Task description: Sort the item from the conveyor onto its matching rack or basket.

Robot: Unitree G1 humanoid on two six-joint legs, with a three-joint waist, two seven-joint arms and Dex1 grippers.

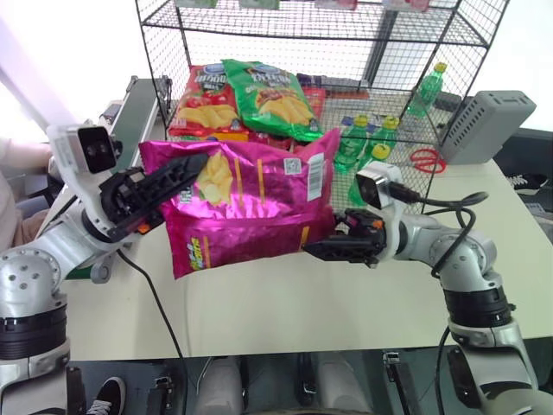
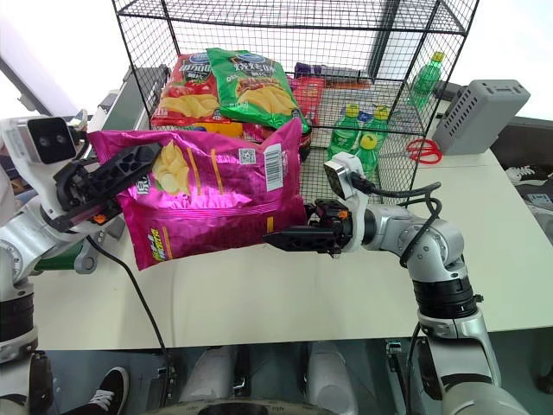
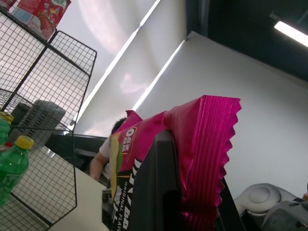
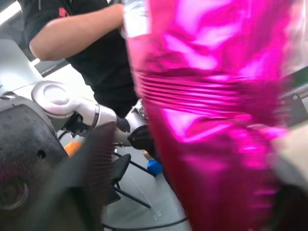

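The left hand [image 1: 168, 177] was clamped on the pink chip bag [image 1: 251, 203] mid-frame; the right hand [image 1: 333, 249] (grip unclear) met its lower corner; best secured before lifting to the wire rack [image 1: 160, 52] behind.

Both arms were built of rounded silver-grey metal segments joined by black ribbed collars, and each wrist carried a small white box camera with dark lenses. The left gripper [image 1: 177, 173] had long black fingers with open cut-outs along them and small orange patches at their base, and a thin black cable hung from that arm towards the white table [image 1: 285, 316] beneath. The right gripper [image 2: 289, 238] was black as well, a little red showed at its base, and thick black cables looped over its silver forearm.
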